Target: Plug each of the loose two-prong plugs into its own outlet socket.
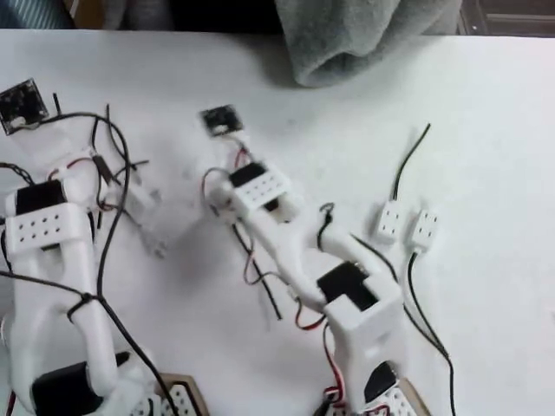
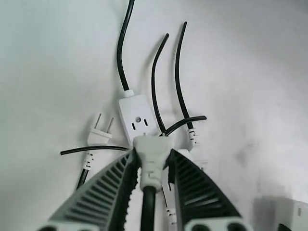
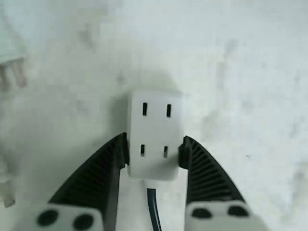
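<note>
In the left wrist view my left gripper [image 2: 153, 154] is shut on a white plug [image 2: 153, 166] with a black cord. Just ahead of it lies a white outlet socket [image 2: 138, 118] on its own black cord. Beside that socket a loose two-prong plug [image 2: 99, 134] rests on the table. My right gripper [image 3: 155, 142] is shut on a white outlet block [image 3: 155, 130] with two pairs of slots facing up. The prongs of another plug [image 3: 12, 72] show at that view's edge. In the high view two more white sockets [image 1: 389, 220] [image 1: 425, 229] lie side by side at the right.
Black cords [image 1: 113, 173] tangle around the left arm [image 1: 52, 260]. The right arm [image 1: 295, 251] stretches across the table's middle. A grey cloth [image 1: 364, 39] hangs over the far edge. Black cords [image 1: 429, 329] trail from the right-hand sockets, one toward the near edge and one toward the far edge.
</note>
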